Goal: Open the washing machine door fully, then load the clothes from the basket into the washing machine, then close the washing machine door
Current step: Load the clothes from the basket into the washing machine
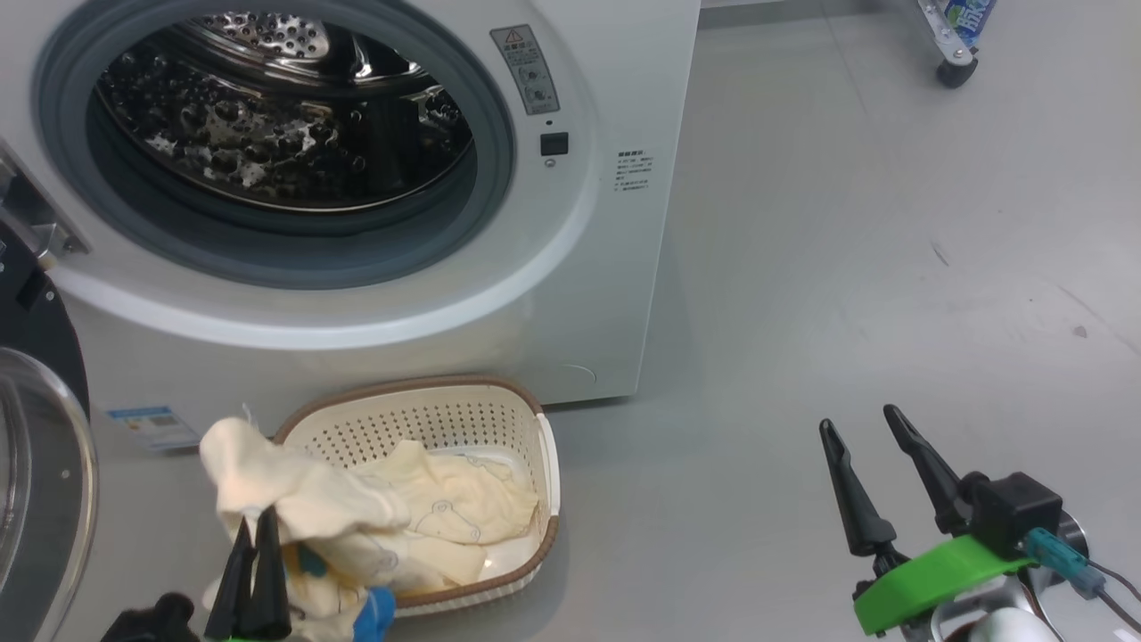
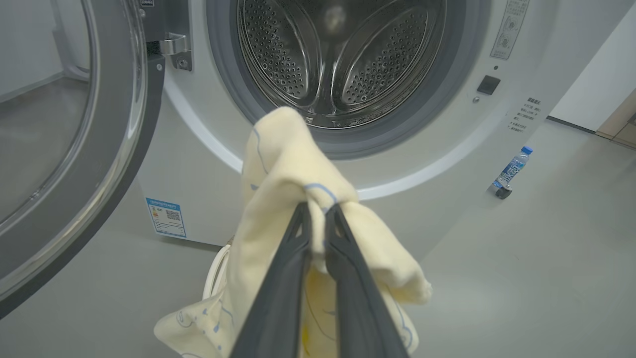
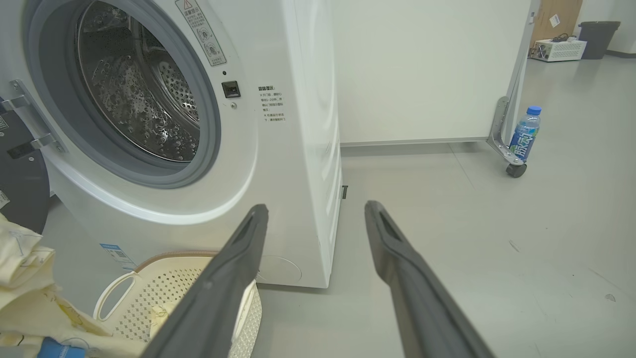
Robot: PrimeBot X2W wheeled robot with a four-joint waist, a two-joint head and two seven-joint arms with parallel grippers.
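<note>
A smooth grey floor (image 1: 847, 223) is stretching across the right half of the head view, catching soft even light and showing a few dark scuffs (image 1: 939, 253). In the right wrist view a white partition panel (image 3: 422, 69) is standing at upper centre on a black caster (image 3: 516, 170), a blue-capped bottle (image 3: 524, 133) standing just beside it. At far upper right a dark bin (image 3: 598, 32) is sitting near what may be a white vented box (image 3: 556, 49).
</note>
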